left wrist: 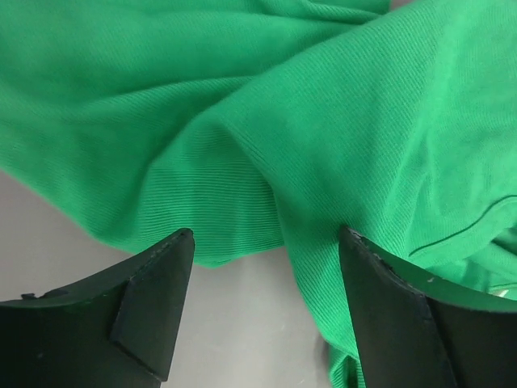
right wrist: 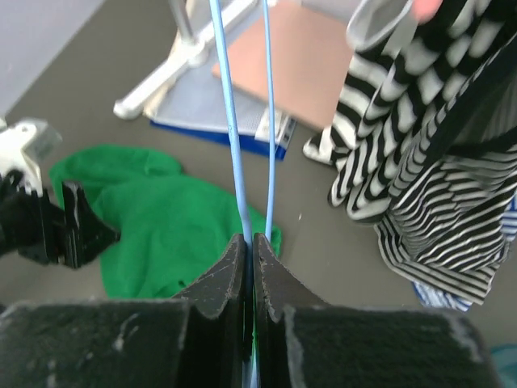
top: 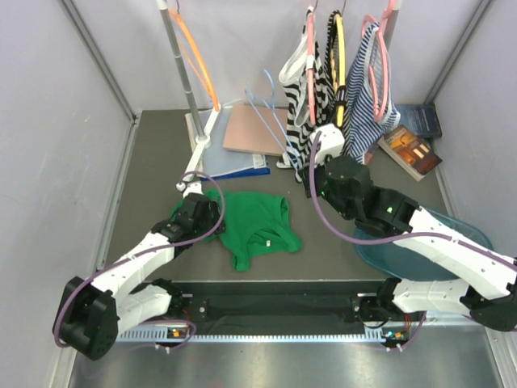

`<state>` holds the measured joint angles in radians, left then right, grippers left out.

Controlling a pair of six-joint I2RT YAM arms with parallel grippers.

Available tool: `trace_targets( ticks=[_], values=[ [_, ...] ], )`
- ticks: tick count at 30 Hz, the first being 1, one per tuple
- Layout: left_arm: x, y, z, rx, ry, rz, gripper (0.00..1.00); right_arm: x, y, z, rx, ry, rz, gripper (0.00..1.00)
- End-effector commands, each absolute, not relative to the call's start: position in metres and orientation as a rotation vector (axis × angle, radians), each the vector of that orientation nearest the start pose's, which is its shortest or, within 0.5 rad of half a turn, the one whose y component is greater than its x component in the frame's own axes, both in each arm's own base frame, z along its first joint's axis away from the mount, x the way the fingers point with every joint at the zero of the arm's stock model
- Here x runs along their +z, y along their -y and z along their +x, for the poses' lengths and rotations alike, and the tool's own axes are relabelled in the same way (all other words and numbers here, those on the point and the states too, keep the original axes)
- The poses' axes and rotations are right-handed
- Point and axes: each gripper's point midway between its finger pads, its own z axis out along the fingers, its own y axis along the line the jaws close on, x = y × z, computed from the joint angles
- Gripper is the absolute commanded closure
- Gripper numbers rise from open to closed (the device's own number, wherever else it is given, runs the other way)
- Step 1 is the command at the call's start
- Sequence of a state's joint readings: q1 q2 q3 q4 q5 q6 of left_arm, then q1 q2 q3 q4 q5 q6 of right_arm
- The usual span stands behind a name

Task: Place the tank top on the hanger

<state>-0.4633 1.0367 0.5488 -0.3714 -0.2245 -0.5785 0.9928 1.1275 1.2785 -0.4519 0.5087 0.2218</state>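
Observation:
The bright-green tank top [top: 254, 225] lies crumpled on the dark table, its small white label up. My left gripper [top: 212, 212] is open at the top's left edge; in the left wrist view the gripper [left wrist: 265, 242] straddles bare table and the hem of the tank top [left wrist: 323, 121], with nothing held. My right gripper [top: 309, 170] is shut on the thin light-blue hanger [top: 266, 113], which points up and away to the back. In the right wrist view the gripper [right wrist: 250, 240] pinches the hanger [right wrist: 233, 121] above the tank top [right wrist: 170, 226].
A rack pole [top: 182, 73] with an orange hanger [top: 198, 65] stands at the back left. Striped tops [top: 311, 97] on pink hangers [top: 381, 65] hang at the back right. A tan board [top: 252, 129], books [top: 410, 151] and a teal dish [top: 420, 242] lie around.

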Motion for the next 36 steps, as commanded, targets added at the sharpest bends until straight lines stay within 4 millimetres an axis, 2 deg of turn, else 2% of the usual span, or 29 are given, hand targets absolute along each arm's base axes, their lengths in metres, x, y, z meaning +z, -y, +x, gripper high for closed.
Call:
trace_targets(
  ticks=[1,5,9,10,15,16,19,22,23,30,36],
  values=[
    [0.076,0.129,0.263,-0.407,-2.299,-0.317,0.23,0.341,-0.260,0.241,0.523,-1.783,-0.352,1.00],
    [0.068,0.135,0.267,-0.444,-2.296,-0.335,0.28,0.333,-0.259,0.234,0.561,-1.786,-0.364,1.00],
    [0.069,0.137,0.272,-0.457,-2.280,-0.375,0.38,0.325,-0.254,0.229,0.575,-1.791,-0.355,1.00],
    [0.071,0.138,0.273,-0.466,-2.270,-0.377,0.45,0.323,-0.253,0.229,0.576,-1.797,-0.350,1.00],
    [0.092,0.146,0.288,-0.531,-2.180,-0.394,0.63,0.316,-0.246,0.226,0.561,-1.800,-0.345,1.00],
    [0.094,0.146,0.290,-0.527,-2.174,-0.395,0.73,0.312,-0.245,0.226,0.553,-1.809,-0.349,1.00],
    [0.096,0.139,0.299,-0.462,-2.156,-0.401,0.90,0.306,-0.241,0.226,0.534,-1.818,-0.355,1.00],
    [0.102,0.135,0.309,-0.398,-2.156,-0.391,0.95,0.297,-0.238,0.224,0.519,-1.836,-0.364,1.00],
    [0.104,0.134,0.312,-0.381,-2.155,-0.376,1.00,0.294,-0.236,0.224,0.510,-1.843,-0.367,1.00],
    [0.121,0.121,0.345,-0.322,-2.130,-0.366,1.00,0.264,-0.233,0.225,0.482,-1.906,-0.357,1.00],
    [0.137,0.117,0.380,-0.332,-2.099,-0.352,1.00,0.258,-0.231,0.226,0.486,-1.915,-0.338,1.00]
  ],
)
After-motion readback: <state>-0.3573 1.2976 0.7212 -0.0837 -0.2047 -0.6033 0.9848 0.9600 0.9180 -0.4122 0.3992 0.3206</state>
